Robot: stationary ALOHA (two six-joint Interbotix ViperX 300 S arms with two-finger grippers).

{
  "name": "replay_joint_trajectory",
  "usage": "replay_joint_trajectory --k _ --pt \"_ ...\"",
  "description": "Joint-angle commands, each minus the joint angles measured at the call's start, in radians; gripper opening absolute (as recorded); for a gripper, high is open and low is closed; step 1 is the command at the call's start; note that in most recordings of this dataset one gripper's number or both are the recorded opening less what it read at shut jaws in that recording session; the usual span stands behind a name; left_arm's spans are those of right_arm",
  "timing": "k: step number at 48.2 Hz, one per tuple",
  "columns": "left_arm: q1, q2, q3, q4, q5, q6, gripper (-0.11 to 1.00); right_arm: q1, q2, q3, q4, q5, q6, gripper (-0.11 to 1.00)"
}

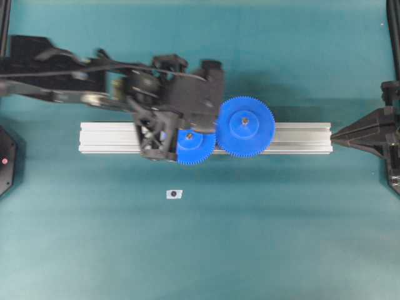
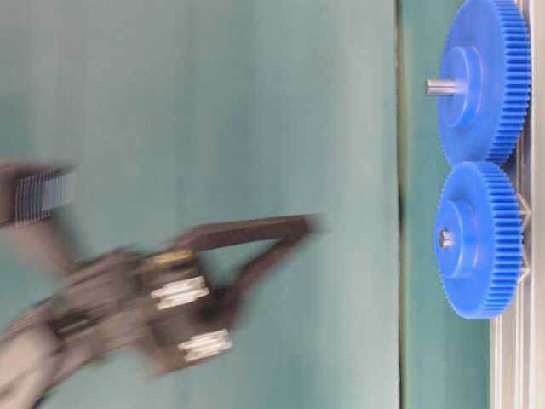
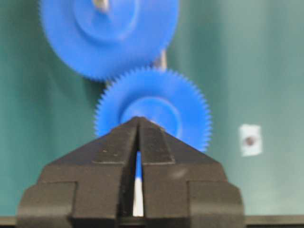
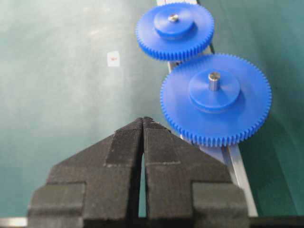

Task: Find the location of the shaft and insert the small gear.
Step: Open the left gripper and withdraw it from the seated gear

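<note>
The small gear (image 1: 199,145) (image 4: 161,42) lies flat on the aluminium rail (image 1: 300,137), with its teeth meshed into the larger gear. At its hub centre the grey tip of the shaft (image 4: 173,18) (image 2: 444,239) shows. My left gripper (image 1: 164,150) (image 3: 138,118) is shut and empty. It hovers clear of the small gear (image 3: 190,104) and looks blurred in the table-level view (image 2: 308,224). My right gripper (image 1: 334,133) (image 4: 143,118) is shut and empty off the rail's right end.
The large blue gear (image 1: 245,126) (image 4: 216,99) sits on its own metal pin (image 4: 214,80) on the rail. A small white square with a dark spot (image 1: 174,194) (image 3: 250,140) lies on the teal table in front of the rail.
</note>
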Motion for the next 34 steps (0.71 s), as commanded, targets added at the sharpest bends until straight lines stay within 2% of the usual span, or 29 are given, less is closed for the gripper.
replay_joint_trajectory --k 1,9,16,23,34 --pt "-0.014 -0.080 0.006 0.003 -0.003 -0.005 -0.01 -0.002 0.005 -0.017 0.000 -0.008 0.006 0.02" --pt "-0.026 -0.164 0.080 0.003 -0.006 -0.028 -0.01 -0.002 0.005 -0.015 0.000 -0.008 0.006 0.02" --pt "-0.029 -0.230 0.144 0.003 -0.023 -0.084 -0.01 -0.002 0.002 -0.014 0.000 -0.008 0.006 0.02" --pt "-0.029 -0.295 0.209 0.003 -0.101 -0.150 -0.01 -0.002 -0.012 -0.012 -0.002 -0.012 0.005 0.02" --pt "-0.029 -0.387 0.348 0.003 -0.238 -0.172 -0.01 0.000 -0.037 -0.002 -0.002 -0.015 0.005 0.02"
